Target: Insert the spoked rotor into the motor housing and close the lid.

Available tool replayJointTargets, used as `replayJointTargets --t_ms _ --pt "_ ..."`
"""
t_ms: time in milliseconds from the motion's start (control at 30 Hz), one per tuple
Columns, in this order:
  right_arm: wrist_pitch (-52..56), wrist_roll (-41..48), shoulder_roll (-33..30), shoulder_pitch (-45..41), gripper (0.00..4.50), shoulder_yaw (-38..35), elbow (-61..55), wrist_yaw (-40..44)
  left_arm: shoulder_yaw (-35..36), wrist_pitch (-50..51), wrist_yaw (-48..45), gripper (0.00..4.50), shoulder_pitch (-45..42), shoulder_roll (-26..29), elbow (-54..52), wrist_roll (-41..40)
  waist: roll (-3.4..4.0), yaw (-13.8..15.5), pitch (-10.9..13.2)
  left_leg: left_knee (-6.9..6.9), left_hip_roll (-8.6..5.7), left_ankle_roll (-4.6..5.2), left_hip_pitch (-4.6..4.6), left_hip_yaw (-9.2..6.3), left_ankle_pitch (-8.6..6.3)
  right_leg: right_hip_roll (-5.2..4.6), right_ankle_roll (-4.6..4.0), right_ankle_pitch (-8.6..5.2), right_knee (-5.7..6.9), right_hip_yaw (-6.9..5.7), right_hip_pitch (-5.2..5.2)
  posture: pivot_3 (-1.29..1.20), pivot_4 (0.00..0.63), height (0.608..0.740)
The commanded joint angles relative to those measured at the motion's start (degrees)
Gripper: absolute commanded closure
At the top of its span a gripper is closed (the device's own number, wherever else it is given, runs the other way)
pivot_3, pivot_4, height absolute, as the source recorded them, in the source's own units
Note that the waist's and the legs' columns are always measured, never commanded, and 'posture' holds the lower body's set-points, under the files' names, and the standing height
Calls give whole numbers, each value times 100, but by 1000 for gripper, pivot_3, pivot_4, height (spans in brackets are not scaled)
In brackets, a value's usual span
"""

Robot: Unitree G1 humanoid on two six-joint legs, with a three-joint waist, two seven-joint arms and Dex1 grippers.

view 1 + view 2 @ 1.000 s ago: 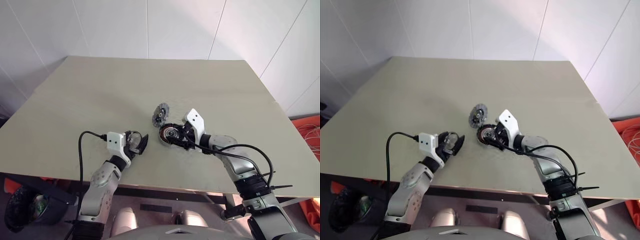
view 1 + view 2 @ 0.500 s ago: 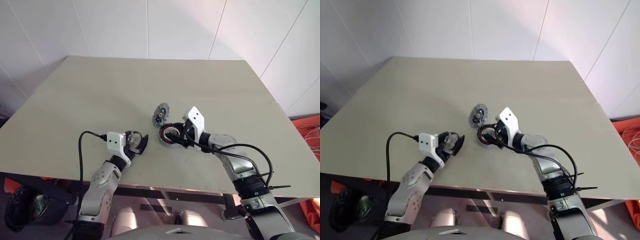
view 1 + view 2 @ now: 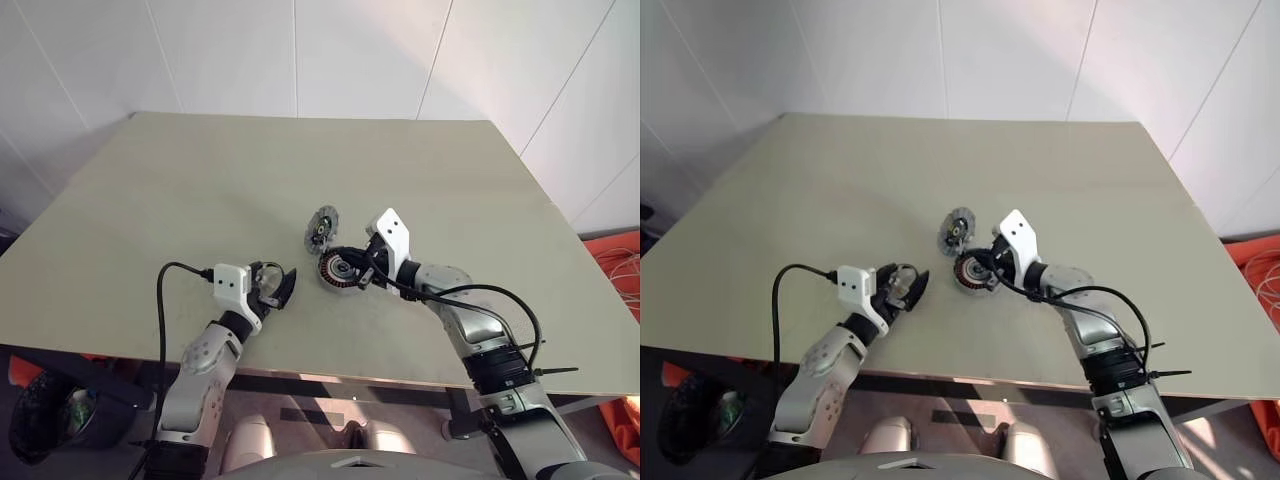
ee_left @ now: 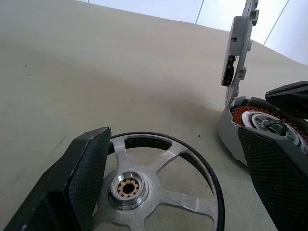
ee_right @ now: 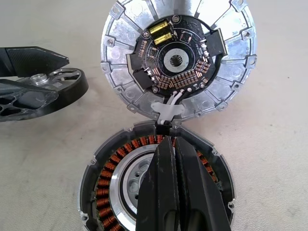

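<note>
The spoked rotor lies flat on the table between the fingers of my left gripper. That gripper is open, with one finger against the rotor's rim and the other standing clear of it. To the right sits the motor housing, its copper windings ringing a silver centre. Its round silver lid stands hinged open on the far side, circuit board facing me. My right gripper is shut, its fingers pressed together over the middle of the housing with nothing seen between them.
The beige table stretches wide beyond the parts, up to a white wall. Its near edge runs just behind both wrists. A dark bin stands on the floor at the lower left. Black cables loop off both wrists.
My right gripper's fingers, spread around the housing before, have come together over its centre. The left gripper and the rotor have not moved.
</note>
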Motion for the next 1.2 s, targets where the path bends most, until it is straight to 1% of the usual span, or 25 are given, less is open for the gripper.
replayJointTargets --t_ms 33,267,533,867,1200 --pt "-174 -30 -8 -132 4440 -101 -59 -47 17 -25 11 0 -4 11 -115 22 0 0 0 0 0 0 0 0 0 0 0 0 0 0 0 0 0 740" --pt "-82 10 -19 -30 4440 -51 -191 45 13 1 8 0 9 26 -146 15 0 0 0 0 0 0 0 0 0 0 0 0 0 0 0 0 0 740" --pt "-196 -60 94 -57 4440 -1 24 7 -3 9 -7 0 9 44 -178 15 0 0 0 0 0 0 1 0 0 0 0 0 1 0 0 0 0 740" --pt "-219 -74 143 33 4440 0 30 17 7 34 -16 0 12 70 -230 4 0 0 0 0 0 0 0 0 0 0 0 0 1 0 0 0 0 740" --pt "-60 -19 221 367 4440 -41 -156 -151 11 64 -11 0 25 99 -302 5 -1 0 -1 0 -1 0 2 0 0 0 0 0 2 1 2 0 0 740"
